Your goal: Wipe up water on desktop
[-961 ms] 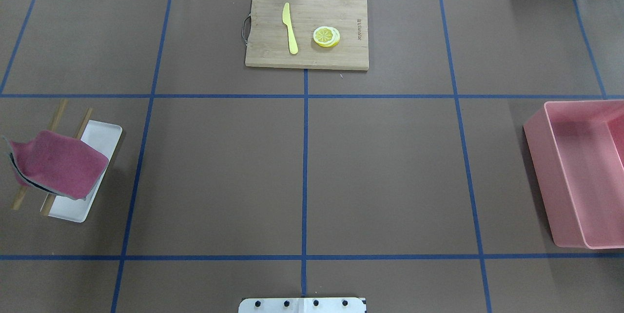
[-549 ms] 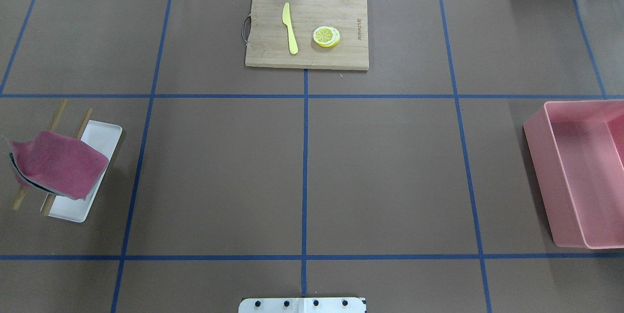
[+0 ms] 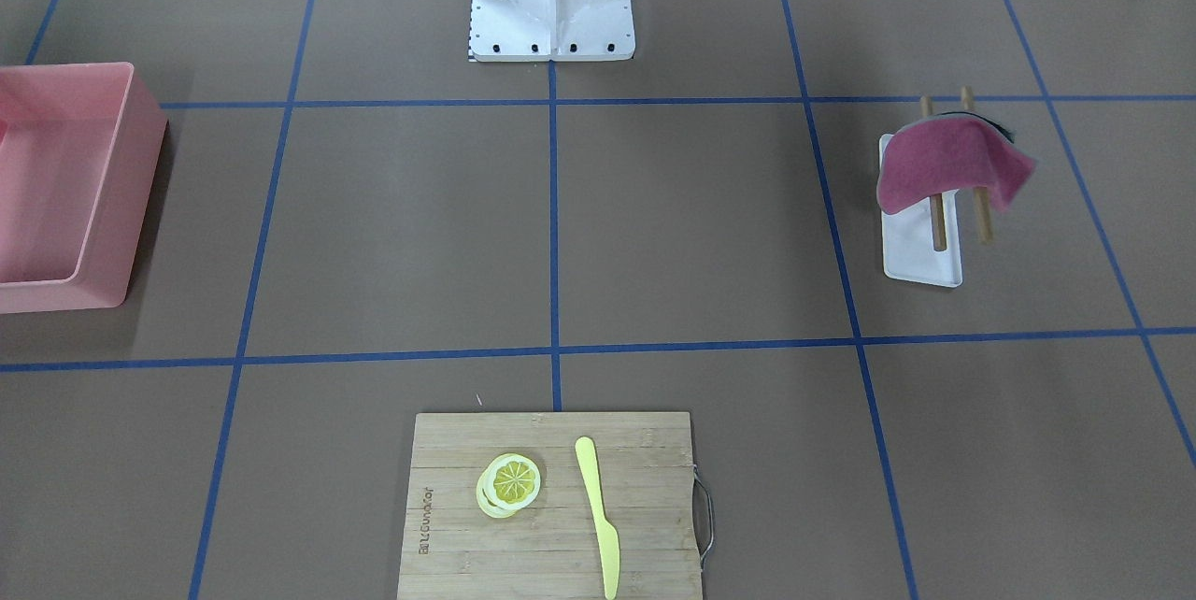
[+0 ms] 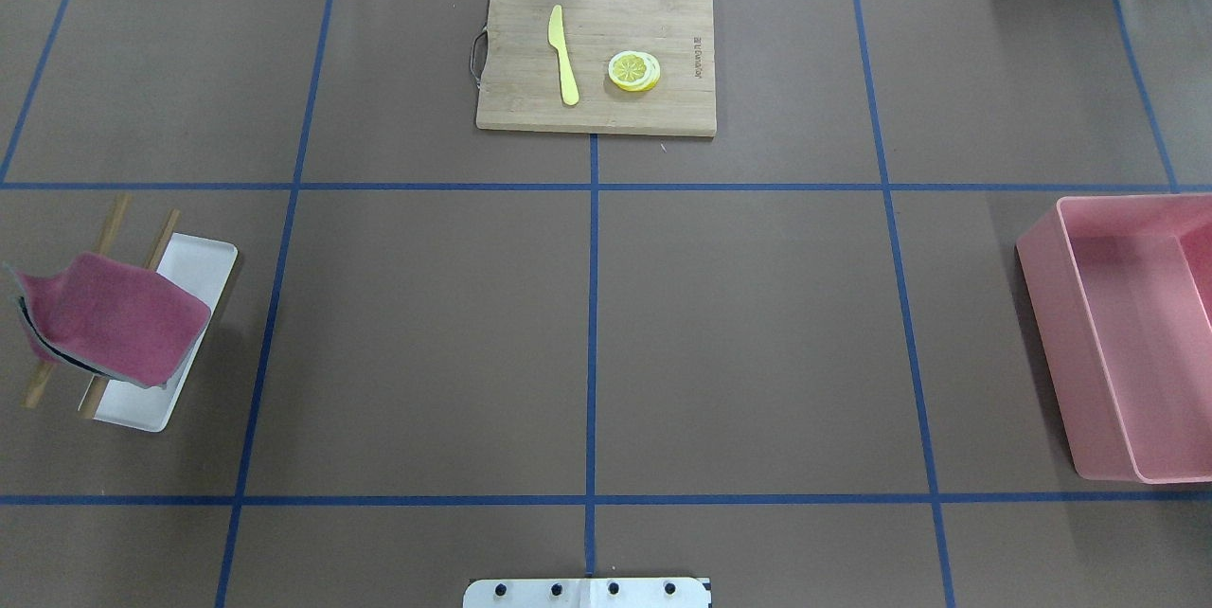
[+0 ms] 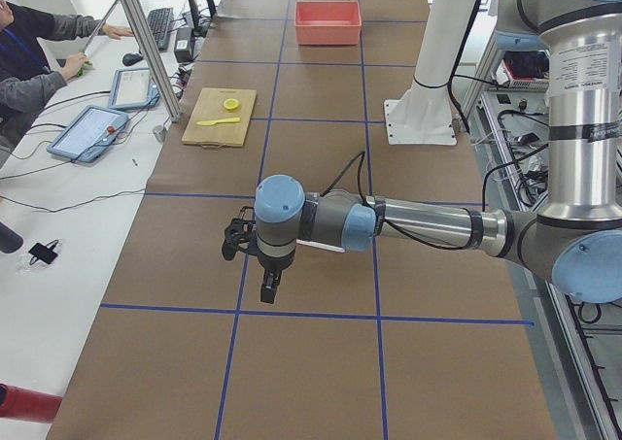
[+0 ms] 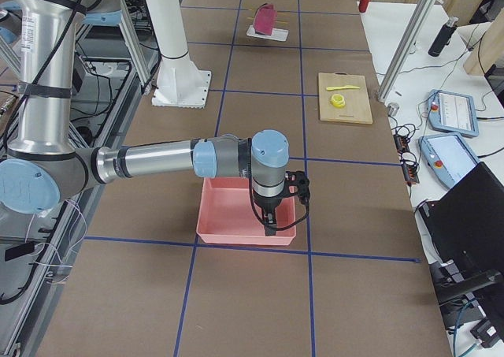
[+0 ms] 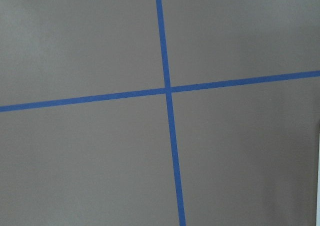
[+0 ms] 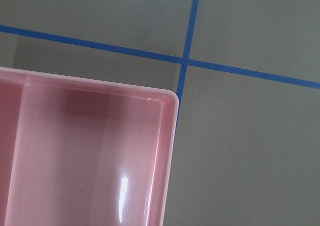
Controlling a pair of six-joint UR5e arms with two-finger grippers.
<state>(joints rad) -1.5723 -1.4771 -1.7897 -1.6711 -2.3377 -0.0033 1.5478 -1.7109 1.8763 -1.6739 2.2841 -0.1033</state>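
Observation:
The desktop [image 4: 426,333] is a matte brown surface with a grid of blue tape lines; I see no water on it in any view. A magenta cloth [image 4: 114,314] hangs over two wooden rods above a white tray [image 4: 199,258] at the left; it also shows in the front-facing view [image 3: 944,165]. My left gripper [image 5: 267,285] hangs above the desktop near a tape crossing [image 7: 167,90], and I cannot tell whether it is open or shut. My right gripper [image 6: 270,224] hangs over a corner of the pink bin [image 6: 228,215], and I cannot tell its state either.
A bamboo cutting board [image 4: 521,106] at the far centre carries a yellow knife [image 4: 564,59] and lemon slices [image 4: 633,71]. The pink bin [image 4: 1042,286] stands at the right edge, and a corner of it shows in the lower left of the right wrist view [image 8: 170,136]. The robot's base plate [image 4: 587,592] is at the near centre.

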